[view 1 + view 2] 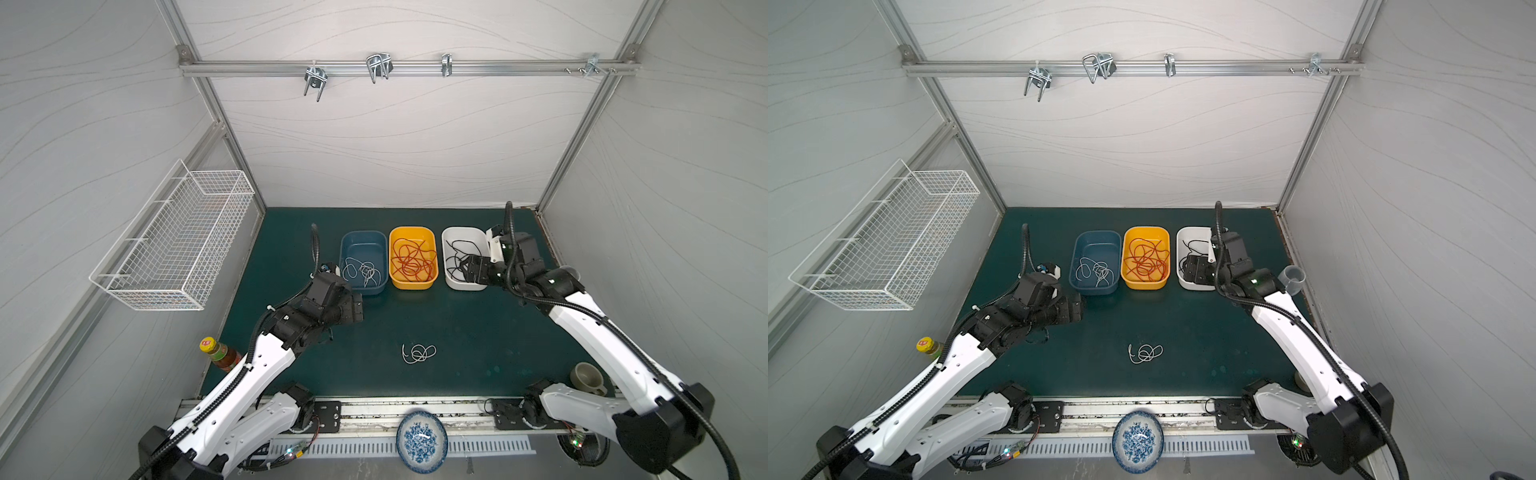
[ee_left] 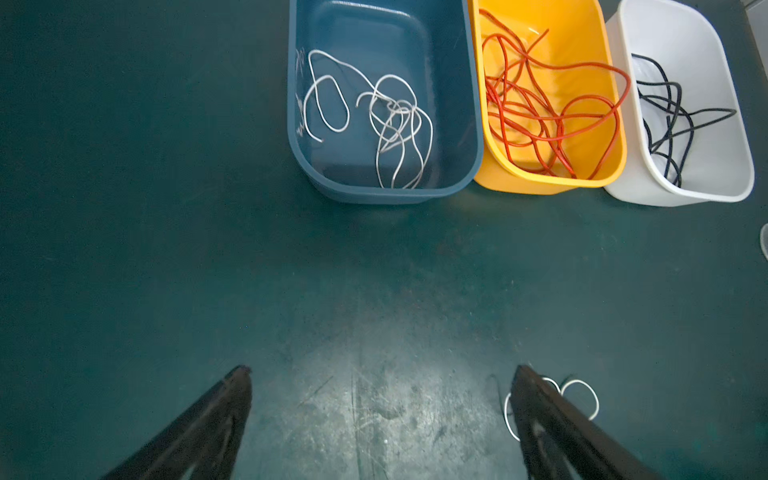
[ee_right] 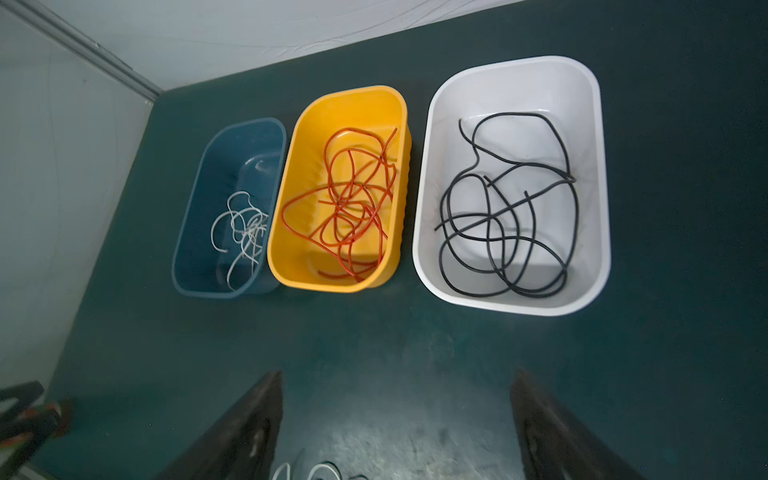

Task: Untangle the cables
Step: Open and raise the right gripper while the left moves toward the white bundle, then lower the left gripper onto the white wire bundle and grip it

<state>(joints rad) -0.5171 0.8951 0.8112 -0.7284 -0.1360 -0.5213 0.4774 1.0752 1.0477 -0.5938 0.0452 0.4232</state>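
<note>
Both top views look steeply down from high over the near edge of the dark green table mat (image 1: 415, 324), facing the pale back wall (image 1: 395, 145), with the blue rectangular plastic tub (image 1: 361, 245), yellow plastic tub (image 1: 413, 284) and white plastic tub (image 1: 457, 284) at mid-frame. Each wrist camera hangs close over the mat, angled at that same tub row — the left from the blue side, the right from the white — and both catch the loose white cable (image 2: 579, 381)
</note>
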